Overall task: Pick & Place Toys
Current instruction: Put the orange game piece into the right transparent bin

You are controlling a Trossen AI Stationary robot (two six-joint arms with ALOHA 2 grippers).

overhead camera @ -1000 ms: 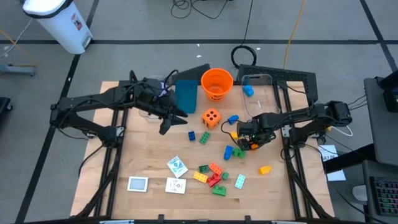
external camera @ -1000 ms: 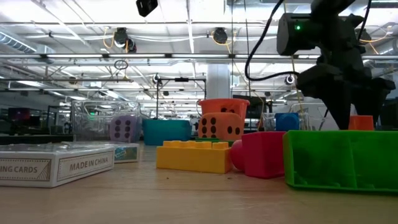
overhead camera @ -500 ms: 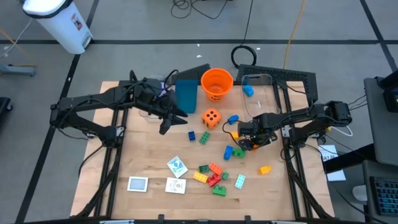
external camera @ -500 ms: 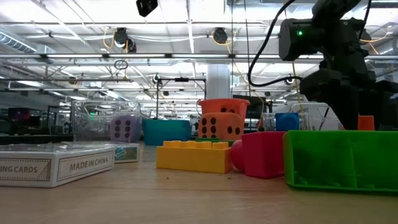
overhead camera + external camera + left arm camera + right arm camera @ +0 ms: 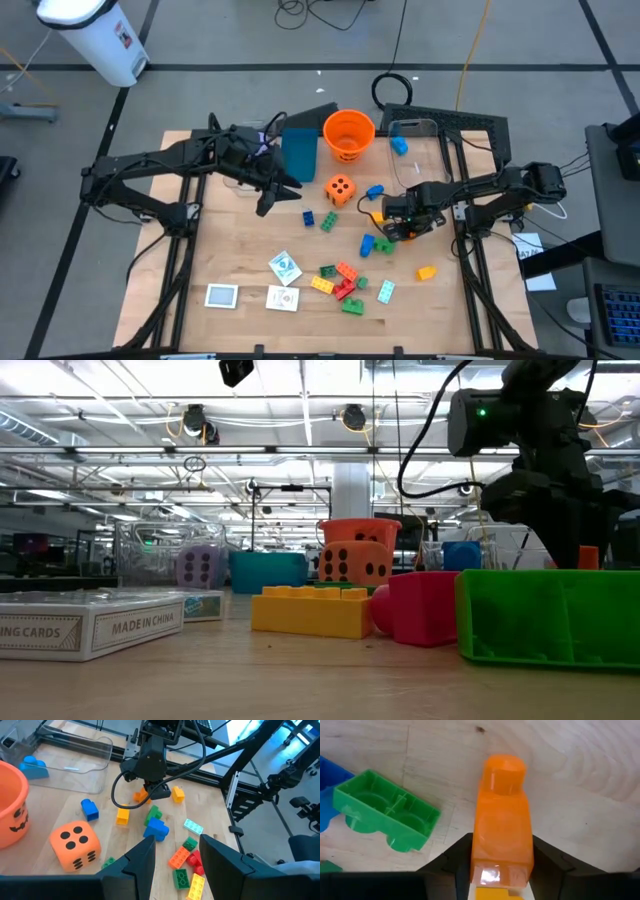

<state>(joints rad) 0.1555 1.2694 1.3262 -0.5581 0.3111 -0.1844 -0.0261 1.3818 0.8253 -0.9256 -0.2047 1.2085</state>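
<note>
Nearest the front edge of the wooden surface [image 5: 230,250] lie three white cards [image 5: 283,298], well in front of the orange die [image 5: 340,189], which serves as landmark. To the die's front right sits a cluster of red, yellow and green bricks [image 5: 342,284], with a pale brick [image 5: 386,291] and a yellow brick [image 5: 426,272] to the cluster's right. Nearer the die, to its right, the right pincer [image 5: 388,229] is lowered to the surface with its fingers on either side of an orange brick [image 5: 503,827], grasping it; a green brick [image 5: 385,811] lies just beside it, and a blue brick [image 5: 374,191] lies closer to the die. Left of the die, the left pincer [image 5: 268,200] hangs above the surface, partly parted and holding nothing. Behind the die stand the orange bucket [image 5: 349,134], a teal box [image 5: 299,154] and a clear bin [image 5: 414,140].
</note>
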